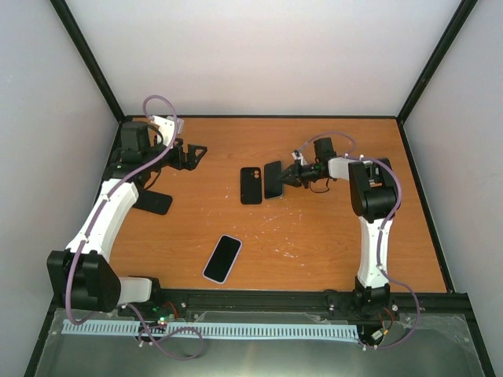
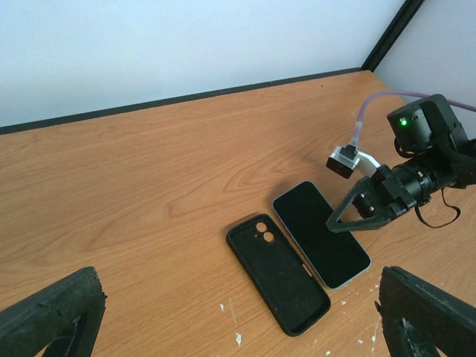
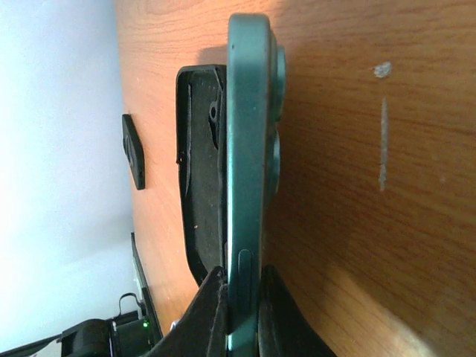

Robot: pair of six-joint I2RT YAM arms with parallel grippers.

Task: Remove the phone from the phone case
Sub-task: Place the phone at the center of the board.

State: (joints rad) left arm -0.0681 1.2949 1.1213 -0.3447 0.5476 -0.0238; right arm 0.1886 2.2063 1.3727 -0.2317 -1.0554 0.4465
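The right wrist view shows the phone (image 3: 245,186) only edge-on, its end hidden between the clamped fingers of the right gripper (image 3: 242,294). It lies just beside the empty phone case (image 1: 251,186); the left gripper (image 1: 191,153) gapes, well apart.

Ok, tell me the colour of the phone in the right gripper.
The phone is dark green, clearest in the right wrist view.

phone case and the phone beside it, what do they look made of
The phone case looks like matte black rubber or soft plastic: dull, no glare, moulded lip. The phone has a smooth dark face, likely glass, and the right wrist view shows a smooth green edge, metal or painted plastic; cannot tell which.
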